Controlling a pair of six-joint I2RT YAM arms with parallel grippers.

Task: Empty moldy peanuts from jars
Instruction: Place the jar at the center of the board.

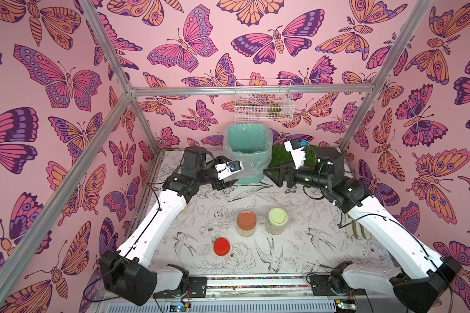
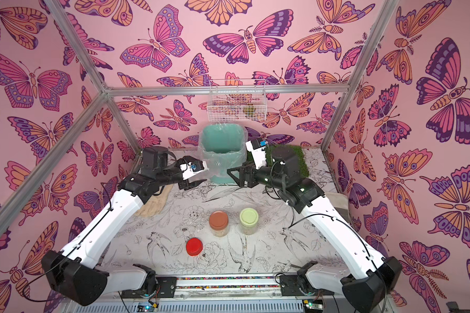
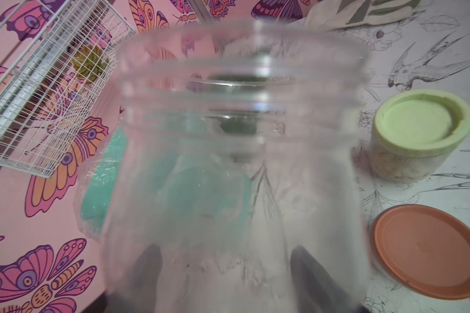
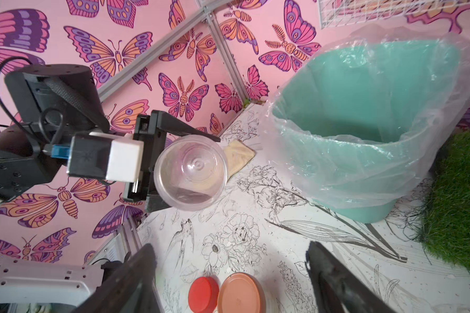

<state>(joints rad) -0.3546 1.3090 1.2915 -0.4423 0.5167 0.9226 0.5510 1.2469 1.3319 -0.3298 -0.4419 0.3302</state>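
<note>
Peanuts [image 1: 246,232] are sitting just behind the loose red lid [image 1: 221,246], in your brown-lidded jar [image 1: 246,222] and green-lidded jar [image 1: 277,220]. Farther back, your left gripper [image 3: 228,268] is clasping an empty jar [image 4: 192,173] tipped sideways beside the bin [image 1: 253,162], and your right gripper [image 4: 231,245] is hanging spread wide.

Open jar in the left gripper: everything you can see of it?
The jar is a small clear plastic cylinder with a threaded neck and no lid. It looks empty; the walls are hazy. The left gripper clamps it near the base, holding it in the air on its side, mouth away from the gripper. It hangs above the table beside the bin, not over its opening. Only the gripper's fingers touch it. A red lid lies apart on the table.
</note>
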